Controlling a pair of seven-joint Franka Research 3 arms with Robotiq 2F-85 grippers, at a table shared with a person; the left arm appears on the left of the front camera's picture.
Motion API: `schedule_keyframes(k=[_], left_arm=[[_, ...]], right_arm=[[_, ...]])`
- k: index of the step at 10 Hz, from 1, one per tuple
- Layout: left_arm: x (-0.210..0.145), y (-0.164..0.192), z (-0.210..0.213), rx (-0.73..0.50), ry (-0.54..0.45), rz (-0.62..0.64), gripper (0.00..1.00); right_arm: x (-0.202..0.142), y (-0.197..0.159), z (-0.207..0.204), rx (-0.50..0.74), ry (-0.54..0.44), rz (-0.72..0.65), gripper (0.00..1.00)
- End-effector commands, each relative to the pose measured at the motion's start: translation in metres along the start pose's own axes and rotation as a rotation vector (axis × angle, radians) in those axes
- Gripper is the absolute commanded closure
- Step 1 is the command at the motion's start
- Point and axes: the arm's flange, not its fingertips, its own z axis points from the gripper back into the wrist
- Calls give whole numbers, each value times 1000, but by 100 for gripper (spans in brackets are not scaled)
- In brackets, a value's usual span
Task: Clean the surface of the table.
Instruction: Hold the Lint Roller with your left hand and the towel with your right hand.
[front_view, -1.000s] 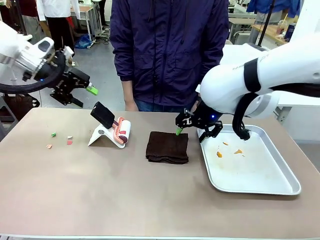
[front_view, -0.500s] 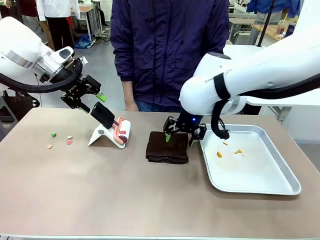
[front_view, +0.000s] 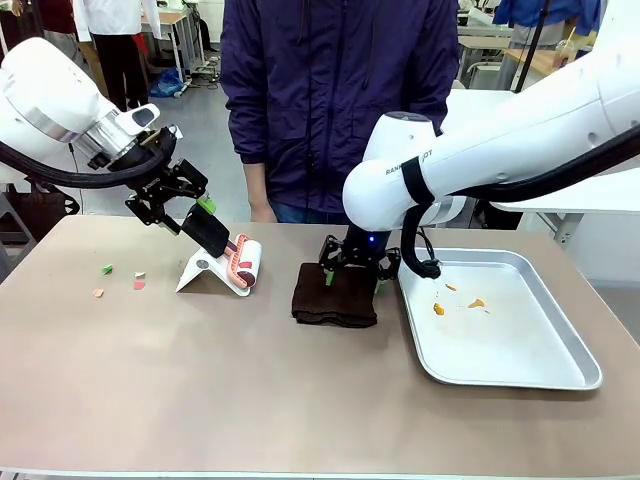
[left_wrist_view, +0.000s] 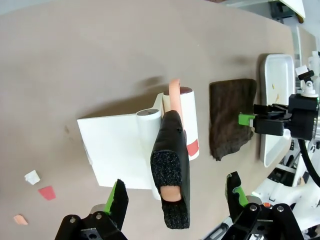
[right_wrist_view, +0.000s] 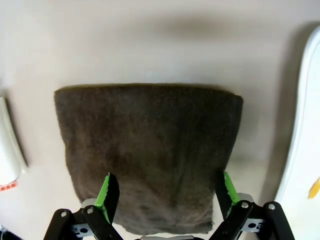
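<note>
The large matte brownish-tan table (front_view: 250, 400) with rounded corners spans the whole scene in front of you, with a person in a dark blue jacket (front_view: 340, 100) standing at its far edge.

At far left, small paper scraps lie loose on the tabletop: a green one (front_view: 107, 269), a white and red pair (front_view: 139, 281) and an orange one (front_view: 98, 293).

Right of them stands a lint roller on a white plastic stand (front_view: 205, 270). Its pink-and-white roll (front_view: 245, 263) lies low on the right, and its black textured handle (front_view: 206, 231) tilts up toward the far left.

Your left gripper (front_view: 190, 208) hangs at the upper end of that handle. In the left wrist view the left gripper (left_wrist_view: 176, 197) is spread wide, and the handle (left_wrist_view: 170, 170) lies between the green-padded fingers (left_wrist_view: 118, 199) with a gap on each side. It has hold of nothing.

Near the table's middle lies a folded dark brown cloth (front_view: 335, 295), flat on the top.

Your right gripper (front_view: 352, 280) is low over the cloth's far part. In the right wrist view the right gripper (right_wrist_view: 166, 194) is wide open, with one finger near the right edge of the cloth (right_wrist_view: 150, 150) and the other over the cloth, well in from its left edge. You cannot tell whether the pads touch the fabric.

At right, just beside the cloth, sits a shallow silver metal tray (front_view: 520, 370) with a few orange scraps (front_view: 438, 309) in its far left part.
</note>
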Motion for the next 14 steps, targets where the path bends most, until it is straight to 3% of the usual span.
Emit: schedule_keyframes(k=[1,10,13,14], left_arm=[[-9,-7,2,19,-8,20,0],[-20,1,1,19,5,29,0],[-18,0,0,2,-47,28,2],[-17,3,-1,14,-59,34,35]], right_arm=[[6,9,-4,-69,14,-27,0],[10,2,-12,-92,44,-24,0],[9,4,-13,-76,49,-23,0],[10,5,-13,-58,62,-11,0]])
